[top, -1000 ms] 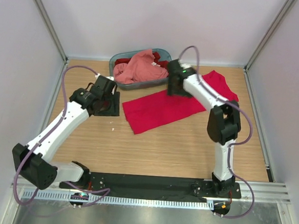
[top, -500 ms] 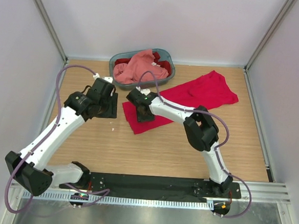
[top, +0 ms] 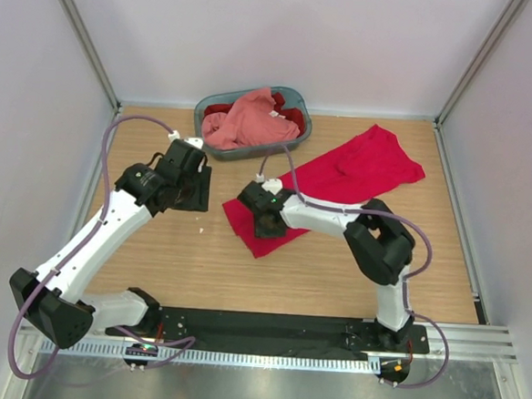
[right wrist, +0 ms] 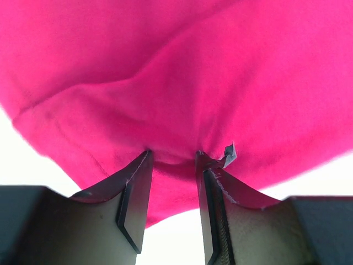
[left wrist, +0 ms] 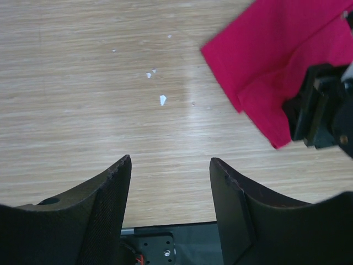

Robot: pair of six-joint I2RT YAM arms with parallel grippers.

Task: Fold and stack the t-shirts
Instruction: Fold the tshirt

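Observation:
A bright crimson t-shirt lies spread slantwise across the table, its near-left end bunched. My right gripper sits on that end. In the right wrist view the crimson cloth fills the frame and the fingers of the right gripper stand apart on it. The left wrist view shows the shirt's corner doubled over beside the right gripper. My left gripper hangs open over bare wood, left of the shirt. A salmon pink t-shirt and a darker red t-shirt lie heaped in the basket.
The grey-blue oval basket stands at the back centre, just behind both grippers. A few white specks lie on the wood near the left gripper. Walls close the table on the left, right and back.
My right gripper swung from beside the basket to the crimson shirt's near-left end, narrowed on the cloth and drew that corner forward. The left arm only shifted slightly.

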